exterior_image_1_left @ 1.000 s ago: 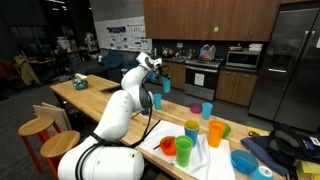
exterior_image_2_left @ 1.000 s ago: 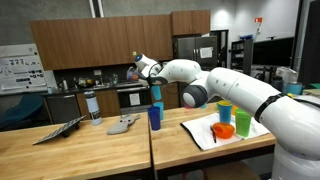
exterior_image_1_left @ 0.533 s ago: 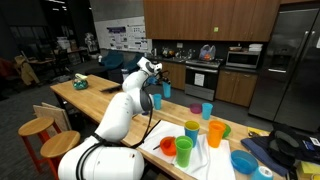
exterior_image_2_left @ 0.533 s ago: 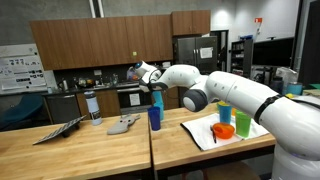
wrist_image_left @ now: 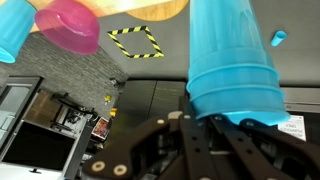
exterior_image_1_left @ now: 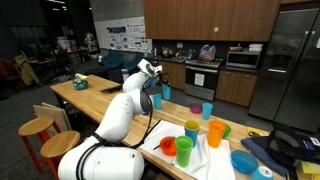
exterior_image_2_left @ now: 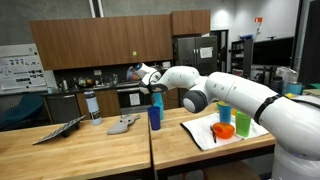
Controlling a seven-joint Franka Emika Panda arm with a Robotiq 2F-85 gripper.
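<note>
My gripper (wrist_image_left: 215, 118) is shut on the rim of a light blue plastic cup (wrist_image_left: 230, 55), which fills the right of the wrist view. In both exterior views the arm reaches out over the wooden table (exterior_image_2_left: 100, 150) and holds the light blue cup (exterior_image_2_left: 157, 91) near another light blue cup (exterior_image_2_left: 155, 116) standing upright on the table. The gripper (exterior_image_1_left: 154, 80) and the light blue cup (exterior_image_1_left: 165, 88) hang over the far part of the table. Whether the two cups touch is unclear.
A pink cup (wrist_image_left: 68, 25), a light blue one (wrist_image_left: 150, 8) and a yellow-black tape square (wrist_image_left: 135, 42) show past the held cup. Several coloured cups stand on a white cloth (exterior_image_1_left: 200, 158). A bottle (exterior_image_2_left: 92, 107) and a grey object (exterior_image_2_left: 124, 124) stand nearby.
The gripper has come down a little with the light blue cup, closer to the table. Its grip has stayed the same.
</note>
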